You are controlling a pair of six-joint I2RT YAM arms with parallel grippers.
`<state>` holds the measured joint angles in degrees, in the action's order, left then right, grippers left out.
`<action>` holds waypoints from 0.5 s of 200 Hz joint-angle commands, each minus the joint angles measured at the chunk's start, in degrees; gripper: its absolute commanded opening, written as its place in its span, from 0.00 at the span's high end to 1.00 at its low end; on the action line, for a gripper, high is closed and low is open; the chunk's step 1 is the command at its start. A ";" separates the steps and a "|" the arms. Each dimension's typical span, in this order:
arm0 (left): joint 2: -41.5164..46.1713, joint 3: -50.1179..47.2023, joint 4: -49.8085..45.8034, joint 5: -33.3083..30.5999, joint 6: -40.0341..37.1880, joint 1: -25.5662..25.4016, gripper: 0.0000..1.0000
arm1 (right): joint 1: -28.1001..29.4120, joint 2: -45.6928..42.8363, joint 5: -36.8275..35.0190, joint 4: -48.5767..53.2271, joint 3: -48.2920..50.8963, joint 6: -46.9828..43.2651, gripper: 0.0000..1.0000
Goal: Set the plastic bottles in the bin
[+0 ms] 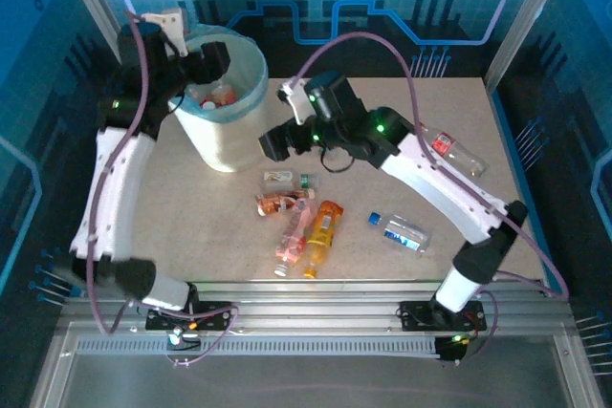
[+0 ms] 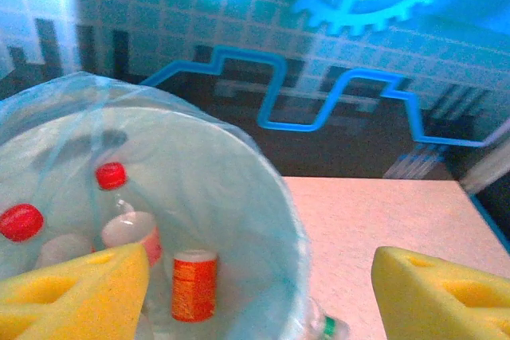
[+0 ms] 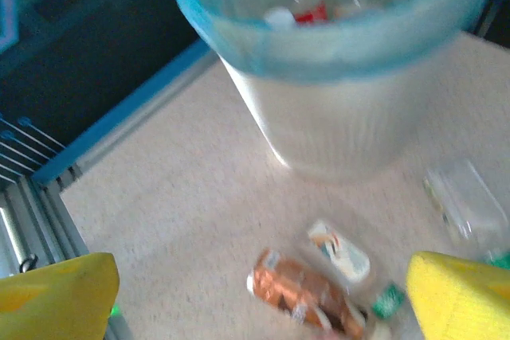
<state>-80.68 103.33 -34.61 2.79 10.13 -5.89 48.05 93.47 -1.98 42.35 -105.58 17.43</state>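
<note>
— What colours are on your screen?
— I see a white bin (image 1: 225,148), pale-blue liner (image 1: 258,78); one orange bottle (image 1: 323,234), one pink bottle (image 1: 290,241); speckled beige worktop (image 1: 191,217); blue grid-patterned backdrop (image 2: 159,13).

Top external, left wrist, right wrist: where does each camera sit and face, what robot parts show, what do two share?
Top external: overhead, near side, looking down at the table; left arm, right arm.
Left wrist: at the bin rim, facing into it; left fingers.
Right wrist: over the table, facing the bin; right fingers.
Shared: the bin.
</note>
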 commanded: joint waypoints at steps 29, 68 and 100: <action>13.66 -18.68 3.82 2.14 -5.30 -12.48 0.26 | 3.99 -11.60 -13.44 -0.88 23.42 20.04 0.05; 19.77 -29.69 1.18 8.57 -8.92 -20.56 0.25 | 9.33 -14.73 -17.24 -4.47 39.34 31.70 0.03; 21.58 -34.20 -1.68 7.34 -8.67 -24.61 0.25 | 13.42 -12.74 -18.65 -7.94 46.69 39.62 0.01</action>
<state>-61.71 71.20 -34.06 8.88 2.98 -28.32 58.65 80.05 -16.62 38.33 -62.06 46.96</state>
